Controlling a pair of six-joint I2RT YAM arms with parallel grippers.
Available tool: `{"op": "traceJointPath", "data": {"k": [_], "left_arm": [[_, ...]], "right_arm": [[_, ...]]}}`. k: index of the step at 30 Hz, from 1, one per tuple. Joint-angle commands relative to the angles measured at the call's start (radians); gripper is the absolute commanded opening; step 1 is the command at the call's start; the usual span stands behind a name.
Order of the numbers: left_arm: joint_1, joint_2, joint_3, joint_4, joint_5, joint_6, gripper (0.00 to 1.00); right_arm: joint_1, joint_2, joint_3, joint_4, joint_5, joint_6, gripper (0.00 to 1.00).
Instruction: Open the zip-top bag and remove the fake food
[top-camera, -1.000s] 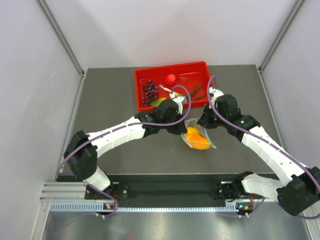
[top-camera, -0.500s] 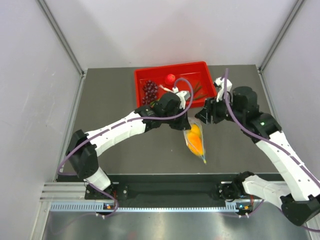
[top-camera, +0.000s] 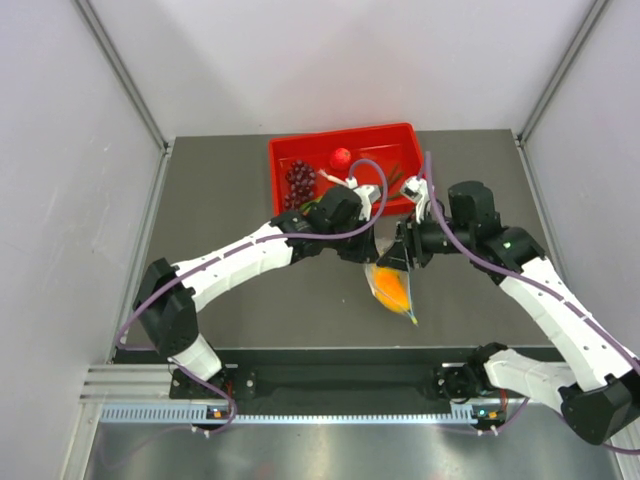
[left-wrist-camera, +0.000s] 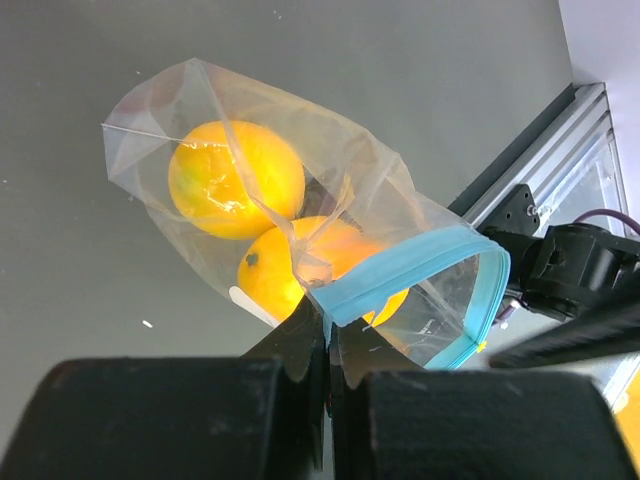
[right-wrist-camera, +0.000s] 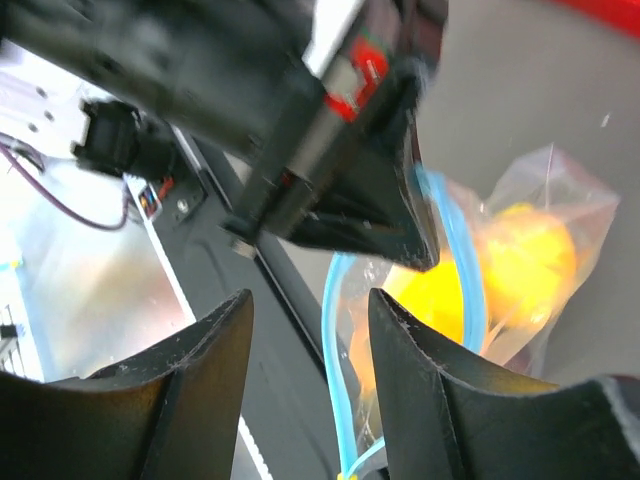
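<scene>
The zip-top bag (top-camera: 393, 288) hangs over mid-table, just near of the red tray (top-camera: 385, 145), mouth agape with the fake food (left-wrist-camera: 235, 180) inside. The left gripper (left-wrist-camera: 328, 338) pinches its teal strip. The right gripper (right-wrist-camera: 310, 305) hovers at the bag's right with its jaws apart. The likely next move is reaching in for the fruit.

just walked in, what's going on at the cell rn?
The left gripper is shut on one lip of the zip-top bag at its teal strip, and the bag hangs from it on the near side of the red tray. The strip forms an open loop, so the mouth looks unzipped. The right gripper is open right at the other lip and is not gripping it. The fake food is inside the bag; nothing is out yet.
</scene>
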Motion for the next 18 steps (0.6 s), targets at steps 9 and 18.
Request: {"op": "traceJointPath", "data": {"k": [9, 18], "left_arm": [[0.002, 0.014, 0.083, -0.039, 0.026, 0.028, 0.00], [0.004, 0.025, 0.104, -0.044, 0.043, 0.036, 0.00]], "right_arm": [[0.022, 0.019, -0.132, -0.035, 0.200, -0.045, 0.49], [0.071, 0.039, -0.178, -0.012, 0.305, -0.080, 0.49]]}}
